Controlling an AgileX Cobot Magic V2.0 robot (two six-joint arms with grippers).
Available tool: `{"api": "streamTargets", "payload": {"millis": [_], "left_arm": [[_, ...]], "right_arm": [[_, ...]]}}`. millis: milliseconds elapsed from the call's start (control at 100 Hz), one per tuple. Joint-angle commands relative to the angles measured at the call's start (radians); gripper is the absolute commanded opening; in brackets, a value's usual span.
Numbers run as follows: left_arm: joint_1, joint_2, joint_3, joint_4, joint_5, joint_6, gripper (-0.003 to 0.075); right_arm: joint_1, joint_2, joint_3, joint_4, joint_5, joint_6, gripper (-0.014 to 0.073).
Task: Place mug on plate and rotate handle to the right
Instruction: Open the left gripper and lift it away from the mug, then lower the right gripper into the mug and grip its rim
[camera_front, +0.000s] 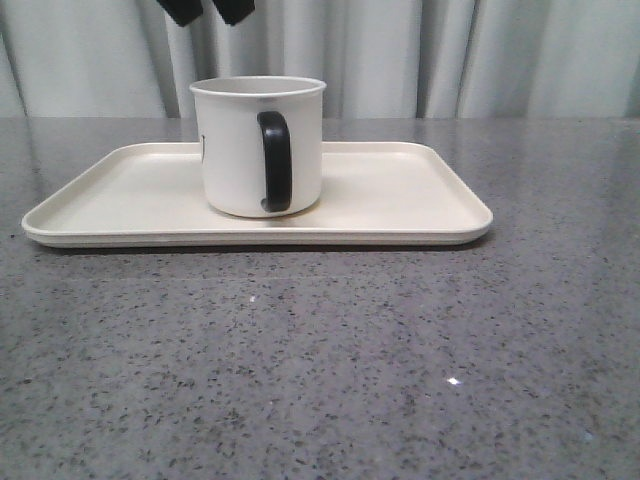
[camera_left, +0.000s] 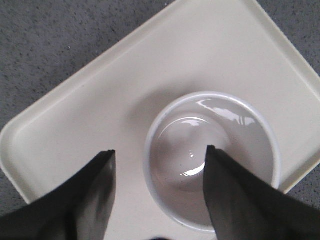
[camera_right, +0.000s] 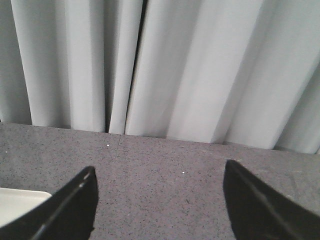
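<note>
The white mug (camera_front: 235, 150) stands upright on the cream plate (camera_front: 400, 195), left of the plate's middle. Its black handle (camera_front: 275, 160) faces the front camera, slightly to the right. A bit of black print (camera_front: 203, 148) shows at the mug's left edge. My left gripper (camera_front: 208, 12) hangs open above the mug, apart from it. In the left wrist view the gripper (camera_left: 160, 150) looks straight down at the empty mug (camera_left: 220, 140) and the plate (camera_left: 100, 100). My right gripper (camera_right: 160, 166) is open over bare table and holds nothing; a plate corner (camera_right: 20, 202) shows beside it.
The grey speckled table (camera_front: 320, 360) runs from the plate to the front edge. A pale pleated curtain (camera_front: 450, 50) hangs behind the table's far edge.
</note>
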Motion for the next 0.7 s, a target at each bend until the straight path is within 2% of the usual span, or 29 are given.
{"api": "streamTargets", "payload": {"millis": [0, 440, 690], "left_arm": [[-0.006, -0.049, -0.088, 0.034, 0.029, -0.001, 0.0389], [-0.003, -0.197, -0.123, 0.216, 0.034, -0.012, 0.0389], [-0.003, -0.341, -0.11, 0.408, 0.034, -0.078, 0.0386]], "right_arm": [[-0.004, -0.005, -0.034, -0.011, -0.066, -0.009, 0.0531], [-0.004, -0.005, -0.034, -0.011, -0.067, -0.009, 0.0531], [-0.004, -0.005, -0.034, -0.011, -0.068, -0.009, 0.0531]]}}
